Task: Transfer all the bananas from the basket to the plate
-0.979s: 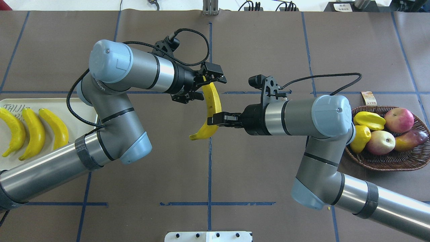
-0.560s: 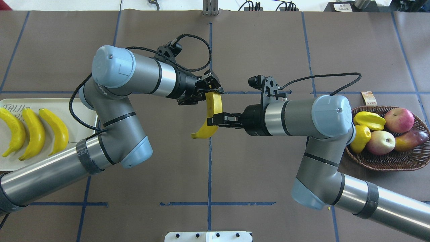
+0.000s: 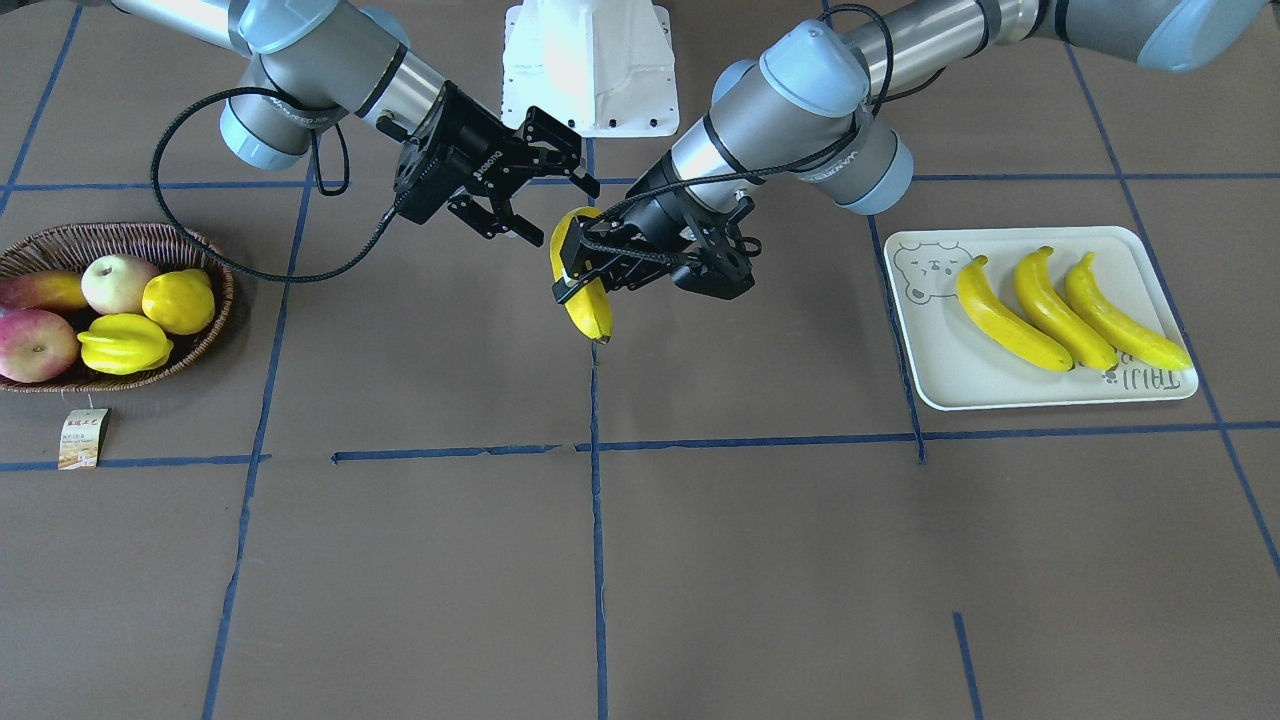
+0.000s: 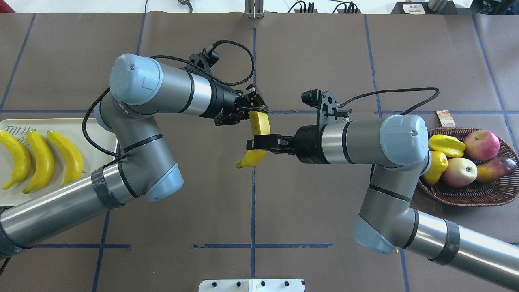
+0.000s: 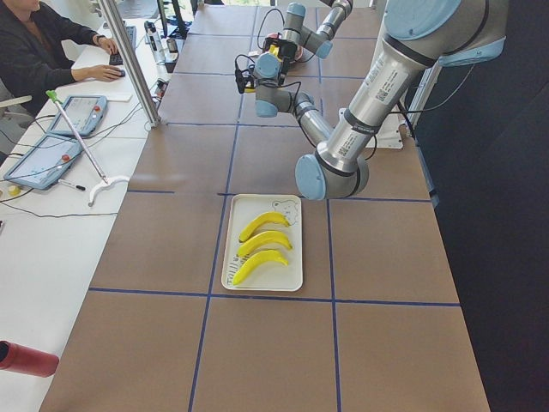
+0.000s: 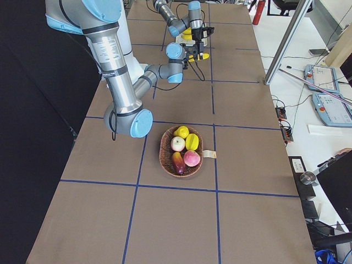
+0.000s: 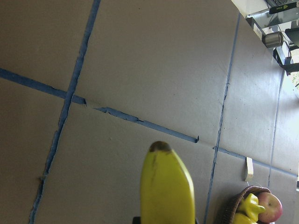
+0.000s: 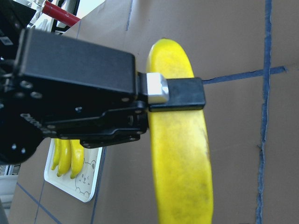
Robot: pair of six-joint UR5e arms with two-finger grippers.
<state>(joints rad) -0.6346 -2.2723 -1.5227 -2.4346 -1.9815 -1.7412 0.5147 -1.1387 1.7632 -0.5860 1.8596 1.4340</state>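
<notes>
A: While the left claw [image 4: 255, 108] is pinched tight on the long curved bright yellow banana [image 4: 259, 125], what is the right claw [image 4: 253, 142] doing?

B: Its two fingers stand spread, wider than the fruit is thick, one on each side of the banana. The front-facing view shows the gap plainly. In its own wrist view the left claw's black pad [image 8: 176, 95] lies across the yellow skin.

A: And where on the fruit does each one sit?

B: The left claw grips towards one dark-tipped end, which pokes out past its fingers. The right claw brackets the other half. The banana hangs tilted in the air, clear of the brown paper-covered counter [image 3: 400, 560], with a blue tape line [image 3: 596, 500] running beneath it.

A: Going outward from that banana, what else is there?

B: On the left arm's side of it, well apart, lies the flat cream-white rectangular plate [image 3: 935, 350] with a grey bear face in one corner. Three more yellow bananas [image 3: 1062, 312] lie on it side by side, all curving the same way.

A: And on the other side?

B: On the right arm's side of the banana, also well apart, sits the shallow oval brown wicker basket [image 3: 120, 232]. It holds two red-and-cream apples [image 3: 112, 282], a round yellow lemon [image 3: 178, 300], a ridged yellow starfruit [image 3: 125, 343] and a reddish-purple long fruit [image 3: 40, 290].
</notes>
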